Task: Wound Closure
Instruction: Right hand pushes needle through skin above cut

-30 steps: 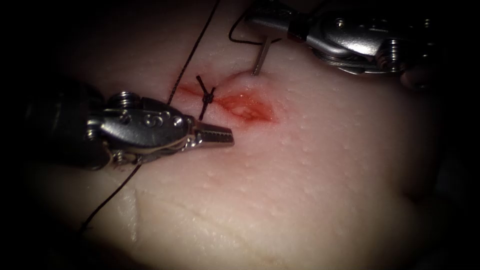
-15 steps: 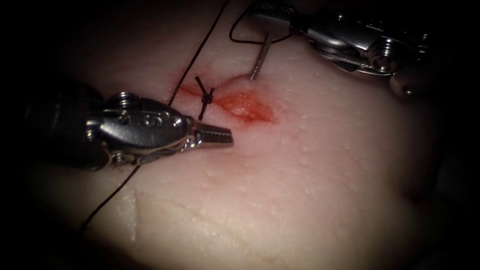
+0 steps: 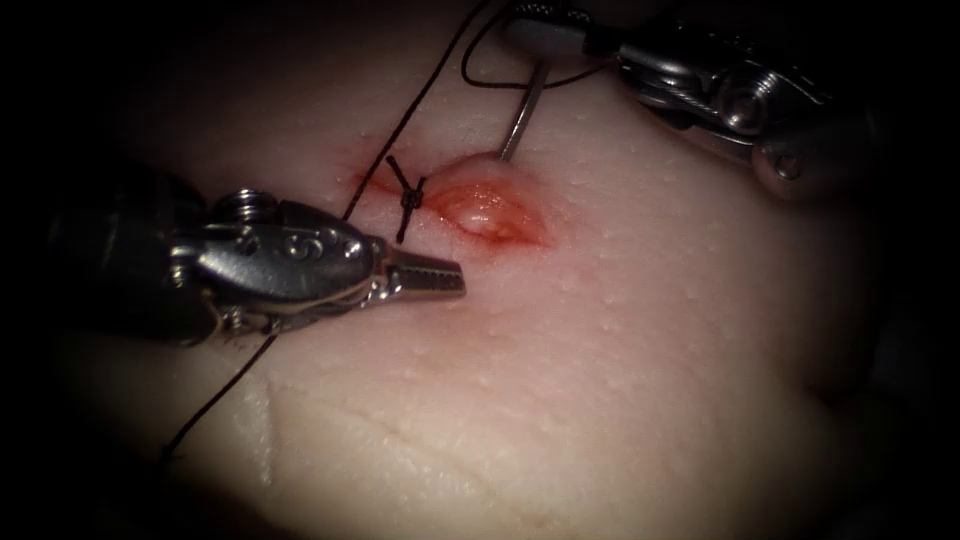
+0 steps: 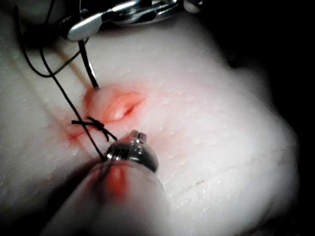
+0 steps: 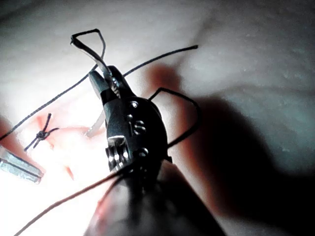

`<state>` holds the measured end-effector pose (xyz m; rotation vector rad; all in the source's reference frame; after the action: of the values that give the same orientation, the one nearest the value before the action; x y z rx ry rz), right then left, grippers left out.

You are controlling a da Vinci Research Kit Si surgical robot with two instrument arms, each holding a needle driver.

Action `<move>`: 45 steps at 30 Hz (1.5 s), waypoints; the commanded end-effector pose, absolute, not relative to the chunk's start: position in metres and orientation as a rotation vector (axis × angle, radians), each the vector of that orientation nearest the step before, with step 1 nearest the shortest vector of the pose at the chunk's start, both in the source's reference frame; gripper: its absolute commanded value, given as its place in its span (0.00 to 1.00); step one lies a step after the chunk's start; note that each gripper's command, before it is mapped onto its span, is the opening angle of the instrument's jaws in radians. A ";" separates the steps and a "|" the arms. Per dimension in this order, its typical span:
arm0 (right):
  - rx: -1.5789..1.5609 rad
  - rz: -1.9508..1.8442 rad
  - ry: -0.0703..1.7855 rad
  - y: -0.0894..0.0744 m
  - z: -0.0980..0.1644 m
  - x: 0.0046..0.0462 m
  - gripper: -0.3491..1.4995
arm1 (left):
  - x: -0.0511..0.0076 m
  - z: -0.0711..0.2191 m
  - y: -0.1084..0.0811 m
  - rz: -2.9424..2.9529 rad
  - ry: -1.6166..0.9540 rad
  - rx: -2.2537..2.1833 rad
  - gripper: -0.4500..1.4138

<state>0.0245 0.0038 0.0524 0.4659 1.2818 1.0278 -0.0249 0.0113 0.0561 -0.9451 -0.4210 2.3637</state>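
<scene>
**Needle in the tissue at the cut's far edge, held by the right tool**

Nearest the endoscope, the left tool point(image 3: 440, 275) lies low over the tissue point(image 3: 620, 360) on the near side of the cut point(image 3: 490, 210). Its two jaws are slightly parted with nothing between them, the tip just short of the cut's near edge and not gripping anything. In the left wrist view its wrist point(image 4: 132, 152) sits just beside the knot.

Just beyond the tip, the knot point(image 3: 410, 197) of a finished stitch crosses the left part of the cut, its two short cut ends sticking out on either side. To the knot's right the cut gapes, with red fluid point(image 3: 500, 222) along its edges.

A long run of thread point(image 3: 395, 140) passes left of the knot, from the far edge of the tissue down under the left tool and on toward the near left.

At the cut's far edge the needle point(image 3: 520, 120) stands with its point in the tissue, which bulges there. Farthest away, the right tool point(image 3: 545, 35) has its jaws clamped on the needle near the thread end. In the right wrist view the jaws pinch the needle point(image 5: 93, 56), and the thread loops off behind them.
</scene>
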 end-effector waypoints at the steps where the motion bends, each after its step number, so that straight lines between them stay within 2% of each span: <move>1: 0.471 1.022 1.287 0.003 0.053 0.0251 0.00 | -0.0254 0.057 0.010 2.363 -0.426 -0.945 0.23; 10: 0.524 0.994 1.304 0.003 0.053 0.0254 0.00 | -0.0255 0.057 0.011 2.368 -0.423 -0.947 0.23; 22: 0.756 1.121 1.299 0.001 0.055 0.0268 0.00 | -0.0255 0.057 0.010 2.368 -0.422 -0.946 0.23; 45: 0.703 1.148 1.361 0.004 0.055 0.0257 0.00 | -0.0249 0.057 0.010 2.373 -0.422 -0.949 0.22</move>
<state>0.0251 0.0048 0.0542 0.6964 1.3617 1.1532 -0.0244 0.0110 0.0564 -0.9496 -0.4163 2.3742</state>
